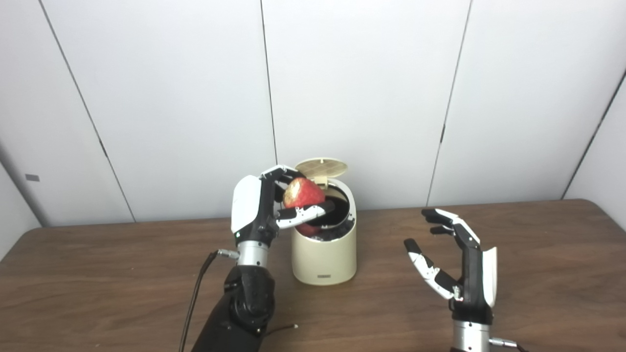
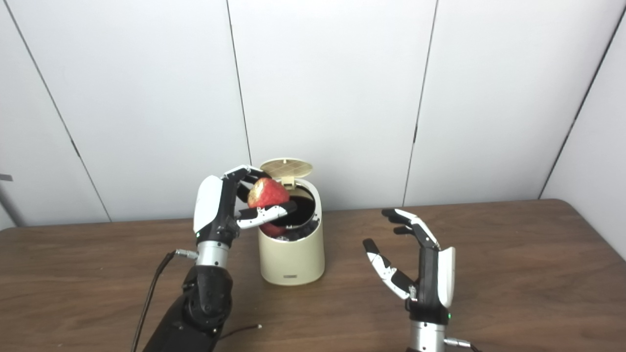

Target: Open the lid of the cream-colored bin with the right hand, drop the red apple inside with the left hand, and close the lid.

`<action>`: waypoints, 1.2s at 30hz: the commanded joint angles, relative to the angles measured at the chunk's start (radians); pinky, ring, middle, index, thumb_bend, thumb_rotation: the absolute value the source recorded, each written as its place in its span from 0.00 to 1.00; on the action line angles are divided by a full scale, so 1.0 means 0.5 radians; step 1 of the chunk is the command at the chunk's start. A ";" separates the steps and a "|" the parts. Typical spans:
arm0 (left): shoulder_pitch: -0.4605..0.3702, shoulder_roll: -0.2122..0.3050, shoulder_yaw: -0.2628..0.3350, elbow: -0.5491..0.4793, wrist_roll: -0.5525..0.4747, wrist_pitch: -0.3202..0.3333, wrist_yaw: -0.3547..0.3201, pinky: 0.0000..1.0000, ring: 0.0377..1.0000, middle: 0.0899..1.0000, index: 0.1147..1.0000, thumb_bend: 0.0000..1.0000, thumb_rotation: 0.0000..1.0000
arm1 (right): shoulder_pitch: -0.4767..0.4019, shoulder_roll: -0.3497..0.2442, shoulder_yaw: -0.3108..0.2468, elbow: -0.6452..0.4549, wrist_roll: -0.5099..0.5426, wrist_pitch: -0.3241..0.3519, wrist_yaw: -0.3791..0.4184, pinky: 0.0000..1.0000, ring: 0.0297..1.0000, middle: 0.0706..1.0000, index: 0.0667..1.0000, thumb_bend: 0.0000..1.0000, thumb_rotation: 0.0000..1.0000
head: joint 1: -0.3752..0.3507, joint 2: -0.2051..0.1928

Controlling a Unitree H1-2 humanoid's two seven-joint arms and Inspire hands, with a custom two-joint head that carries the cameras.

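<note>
Left eye view: lid point(image 1: 322, 169) was already up on the cream bin point(image 1: 324, 254). Left hand point(image 1: 264, 208) clamped the red apple point(image 1: 303, 193) over the opening, not released. Right hand point(image 1: 452, 256) was empty, fingers spread. Drop and lid closing left.

The desk point(image 1: 538, 274) looks like dark wood with a smooth, slightly shiny top. The bin point(image 1: 324, 254) is smooth matt cream plastic. The apple point(image 1: 303, 193) is shiny red. Both hands have glossy white and black plastic shells.
</note>
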 commanded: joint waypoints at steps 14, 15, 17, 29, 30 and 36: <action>-0.039 0.017 -0.051 -0.075 0.026 0.060 -0.117 0.47 0.53 0.55 0.56 1.00 0.45 | 0.127 0.060 0.028 0.116 -0.003 -0.059 0.012 0.55 0.65 0.65 0.62 0.30 0.28 | -0.009 0.008; -0.038 0.017 -0.054 -0.079 0.024 0.066 -0.122 0.47 0.53 0.55 0.57 1.00 0.45 | 0.128 0.063 0.024 0.115 -0.010 -0.059 0.015 0.56 0.65 0.65 0.62 0.30 0.29 | -0.009 0.008; -0.035 0.017 -0.061 -0.089 0.024 0.085 -0.136 0.48 0.54 0.56 0.58 1.00 0.47 | 0.128 0.068 0.018 0.114 -0.016 -0.058 0.016 0.55 0.65 0.65 0.62 0.30 0.29 | -0.010 0.009; -0.039 0.035 -0.105 -0.104 0.050 0.149 -0.190 0.48 0.56 0.60 0.63 1.00 0.51 | 0.120 0.072 0.019 0.122 0.005 -0.059 0.014 0.55 0.64 0.65 0.62 0.30 0.29 | -0.013 0.010; -0.038 0.037 -0.108 -0.111 0.046 0.154 -0.201 0.48 0.56 0.61 0.63 1.00 0.52 | 0.118 0.069 0.025 0.122 0.012 -0.060 0.011 0.56 0.64 0.65 0.62 0.30 0.29 | -0.013 0.010; -0.009 0.015 -0.049 -0.137 -0.102 0.040 -0.179 0.47 0.53 0.56 0.58 1.00 0.44 | 0.122 0.072 0.021 0.112 0.008 -0.059 0.018 0.55 0.65 0.65 0.62 0.30 0.28 | -0.014 0.009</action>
